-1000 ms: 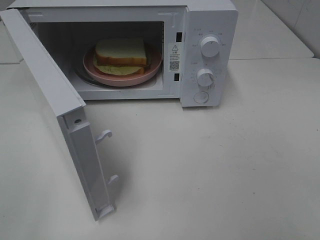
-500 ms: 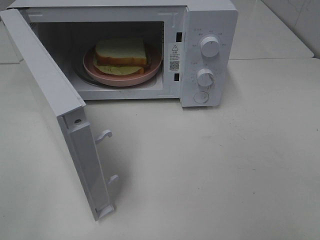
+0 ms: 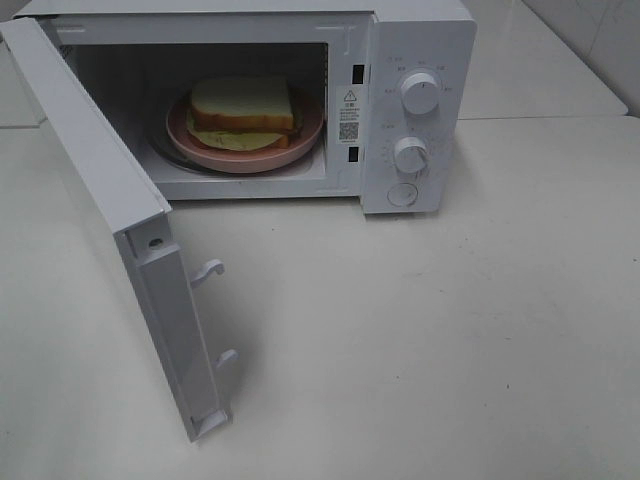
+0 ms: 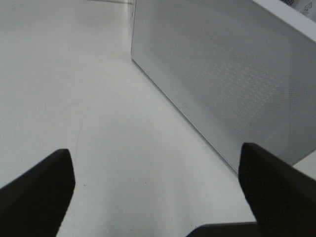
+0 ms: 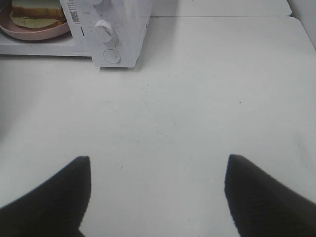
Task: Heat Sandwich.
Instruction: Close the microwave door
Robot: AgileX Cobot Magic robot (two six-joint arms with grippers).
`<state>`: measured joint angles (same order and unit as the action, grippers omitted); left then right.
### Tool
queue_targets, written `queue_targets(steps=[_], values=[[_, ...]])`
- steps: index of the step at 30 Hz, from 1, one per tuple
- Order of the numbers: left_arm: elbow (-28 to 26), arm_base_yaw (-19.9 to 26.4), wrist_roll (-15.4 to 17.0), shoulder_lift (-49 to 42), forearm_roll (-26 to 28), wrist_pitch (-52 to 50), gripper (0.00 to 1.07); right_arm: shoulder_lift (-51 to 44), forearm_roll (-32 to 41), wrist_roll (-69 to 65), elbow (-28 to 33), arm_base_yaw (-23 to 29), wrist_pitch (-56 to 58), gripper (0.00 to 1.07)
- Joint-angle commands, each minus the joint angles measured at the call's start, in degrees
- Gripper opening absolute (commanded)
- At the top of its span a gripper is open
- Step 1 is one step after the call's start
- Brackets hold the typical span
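1. The sandwich (image 3: 242,103), made of thick white bread slices with an orange-brown crust and a pale yellow-green filling, is being carried on a round pink plate (image 3: 308,133) inside the open cavity of a boxy white microwave (image 3: 420,40).
2. The plate is being supported on the cavity floor, roughly at its middle, and the sandwich is being kept flat within the plate's rim.
3. The microwave's white hinged door (image 3: 95,170) is being left swung wide open toward the left of the high view, and two small white latch hooks (image 3: 208,268) are being shown on its free edge.
4. On the control panel to the right of the cavity, an upper round white knob (image 3: 421,92) is being shown above a lower round white knob (image 3: 411,156), with a round white button (image 3: 403,194) beneath them.
5. The microwave is being borne by a pale off-white tabletop (image 3: 450,330).
6. The left gripper (image 4: 155,158), with dark fingers, is being held over the tabletop just beside the door's perforated outer face. Its jaws are being kept spread wide with nothing between them.
7. The right gripper (image 5: 158,163) is being held over bare tabletop, well apart from the microwave's front and facing the control panel. Its jaws are likewise being kept parted, and nothing is being grasped.
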<state>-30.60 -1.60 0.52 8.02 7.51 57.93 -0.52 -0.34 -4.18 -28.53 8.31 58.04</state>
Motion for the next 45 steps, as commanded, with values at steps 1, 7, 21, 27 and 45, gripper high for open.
queue_targets(steps=[1,7,21,27,45], values=[[-0.34,0.23,0.4,4.07,0.34,-1.26,0.68,-1.32,-0.06,-0.06,0.11,-0.29,-0.97,0.74],[-0.17,0.23,0.4,12.61,0.34,-9.63,0.37,-1.32,-0.06,-0.06,0.11,-0.29,-0.97,0.74],[-0.17,0.23,-1.72,33.4,-2.18,-29.16,0.0,-1.32,-0.06,-0.06,0.11,-0.29,-0.97,0.74],[2.41,0.23,-2.01,43.2,-2.06,-46.29,0.0,-1.32,-0.06,-0.06,0.11,-0.29,-0.97,0.74],[14.38,0.23,-1.95,65.2,-12.26,-95.57,0.0,-1.32,-0.06,0.0,0.11,-0.29,-0.97,0.74]])
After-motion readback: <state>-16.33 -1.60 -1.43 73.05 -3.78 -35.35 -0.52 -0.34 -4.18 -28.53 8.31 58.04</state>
